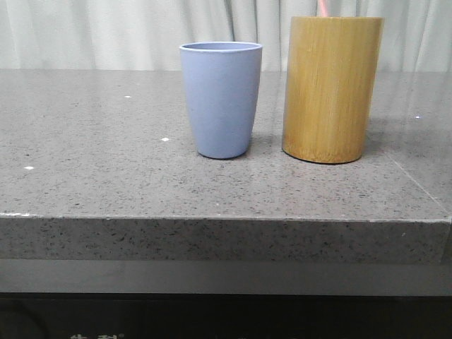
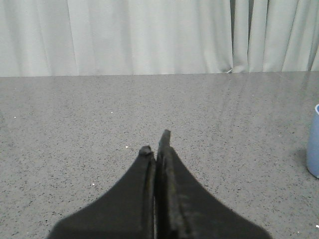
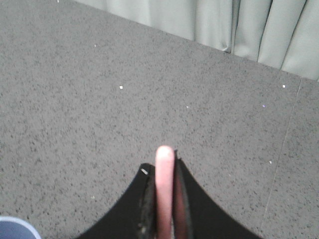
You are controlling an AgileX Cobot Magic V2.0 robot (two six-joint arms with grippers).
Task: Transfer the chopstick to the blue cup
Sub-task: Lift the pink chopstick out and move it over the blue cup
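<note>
Chopstick (image 3: 165, 191) is being held between the two black fingers of the right gripper (image 3: 164, 172), as is being shown in the right wrist view: the pale pink stick is being clamped from both sides and its rounded end is standing out a little past the fingertips. Under it the grey speckled table (image 3: 99, 99) is being seen, and a rim of the blue cup (image 3: 15, 228) is showing at the corner of that picture, apart from the stick. In the front view, a short pink piece of the chopstick (image 1: 322, 8) is being seen above the rim of the bamboo holder (image 1: 330, 88), at the top edge of the picture. The blue cup (image 1: 221, 99) is standing upright on the table (image 1: 92, 162), just left of the bamboo holder; a narrow gap is being kept between them. In the left wrist view, the left gripper (image 2: 155, 142) is being held over bare table with its fingers pressed together and nothing between them. The blue cup (image 2: 313, 142) is showing at the edge there, well apart from it. A white curtain (image 1: 92, 32) is hanging behind the table.
</note>
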